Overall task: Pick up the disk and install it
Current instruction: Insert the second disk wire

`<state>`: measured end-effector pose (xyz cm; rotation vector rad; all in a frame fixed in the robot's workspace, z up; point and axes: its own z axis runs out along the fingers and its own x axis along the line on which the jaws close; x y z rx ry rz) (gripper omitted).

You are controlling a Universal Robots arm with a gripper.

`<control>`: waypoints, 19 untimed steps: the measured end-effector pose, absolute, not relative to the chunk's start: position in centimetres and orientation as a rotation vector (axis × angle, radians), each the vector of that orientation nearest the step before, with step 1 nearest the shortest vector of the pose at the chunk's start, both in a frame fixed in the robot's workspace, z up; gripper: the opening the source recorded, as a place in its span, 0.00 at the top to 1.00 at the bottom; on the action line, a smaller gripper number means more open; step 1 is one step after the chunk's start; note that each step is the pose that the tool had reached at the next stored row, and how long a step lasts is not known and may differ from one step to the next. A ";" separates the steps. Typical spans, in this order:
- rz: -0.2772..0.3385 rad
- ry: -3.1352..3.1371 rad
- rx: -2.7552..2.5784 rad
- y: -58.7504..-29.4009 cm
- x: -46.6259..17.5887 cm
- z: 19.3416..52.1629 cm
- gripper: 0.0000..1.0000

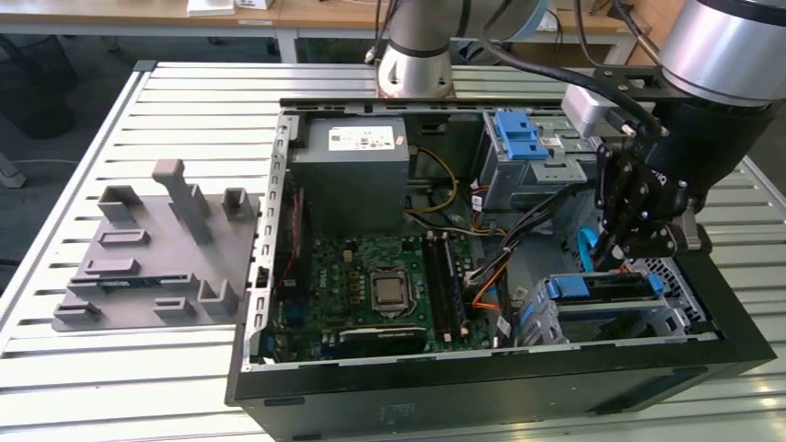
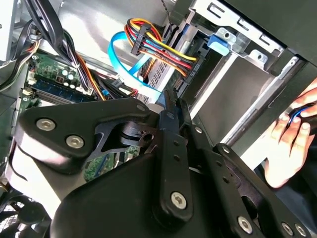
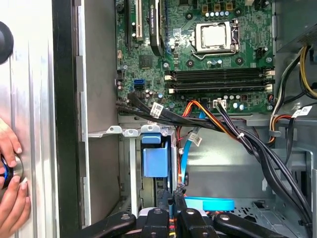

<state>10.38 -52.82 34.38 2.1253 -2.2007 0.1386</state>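
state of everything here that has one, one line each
computer case, open, side panel off, lying on its side on the table
gripper, shut, empty as far as shows, down inside the case by the drive cage
drive cage, fixed in the case, its blue latch facing the gripper
processor, bare, no cooler on it
hand, outside the case, holding a small blue-and-black object

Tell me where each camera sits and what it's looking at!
Exterior view: off the arm, looking down on the open computer case and the arm's gripper.
First wrist view: on the arm, facing the motherboard; a person's hands at the edge.
Second wrist view: on the arm, facing the drive cage.
Both wrist views share the gripper's shut fingers and blue cable.
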 end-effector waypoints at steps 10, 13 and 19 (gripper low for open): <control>0.138 -2.201 2.126 -53.2 10.4 34.2 0.84; 0.138 -2.201 2.126 -53.2 10.4 34.1 0.84; 0.130 -2.205 2.130 -53.5 10.5 34.0 0.84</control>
